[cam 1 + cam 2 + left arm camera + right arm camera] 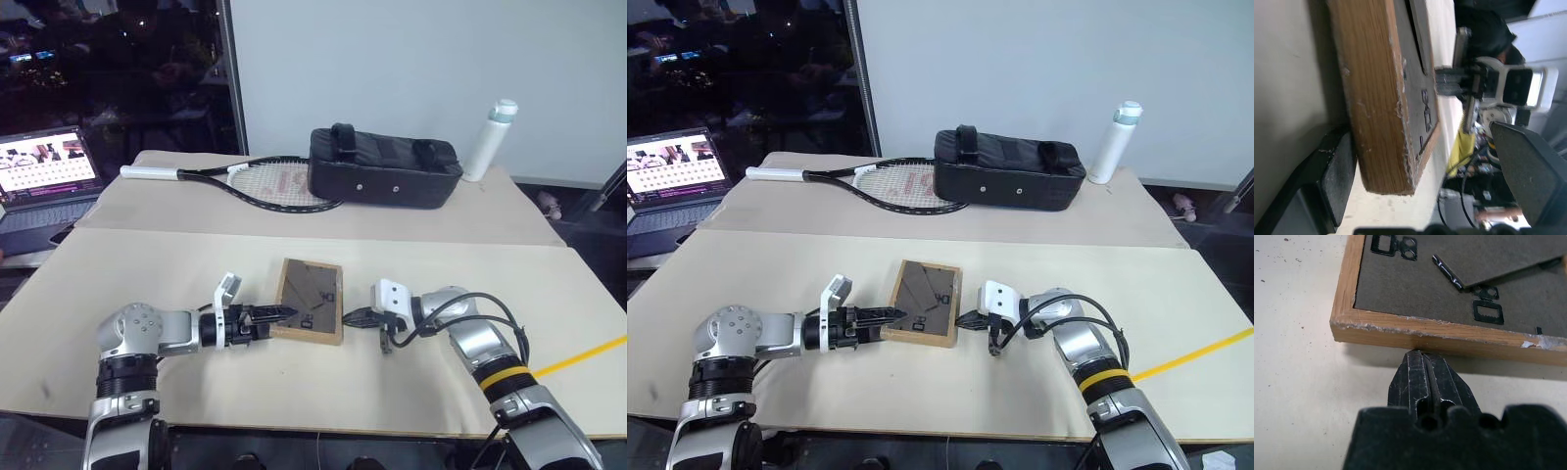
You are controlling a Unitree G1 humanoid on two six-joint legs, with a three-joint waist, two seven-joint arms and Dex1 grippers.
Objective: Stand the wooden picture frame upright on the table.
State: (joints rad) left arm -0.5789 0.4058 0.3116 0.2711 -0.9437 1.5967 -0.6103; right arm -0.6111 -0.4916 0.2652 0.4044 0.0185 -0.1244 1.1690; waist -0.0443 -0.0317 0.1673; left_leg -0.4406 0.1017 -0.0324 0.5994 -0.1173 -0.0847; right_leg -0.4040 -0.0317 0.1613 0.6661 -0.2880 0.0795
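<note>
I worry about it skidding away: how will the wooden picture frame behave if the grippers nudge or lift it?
The wooden picture frame lies flat, back up, on the smooth table, so a push probably slides it. It looks stiff and light. Its chipped edge suggests soft wood, and the thin fold-out stand may flex.

**Where things sit around the two grippers**

The wooden picture frame (312, 301) lies flat on the table (147, 284), back side up, betw. the two grippers. Left gripper (284, 313) is at the frame's left edge: one finger over it, the other low beside it. Right gripper (351, 317) is just right of the frame, tip at its right edge. Behind both grippers, far back on the table: a racket (245, 182) to the left, a bag (384, 167) in the middle on the racket's head, a bottle (489, 140) right of the bag. A laptop (44, 176) sits far left, off the table.
</note>
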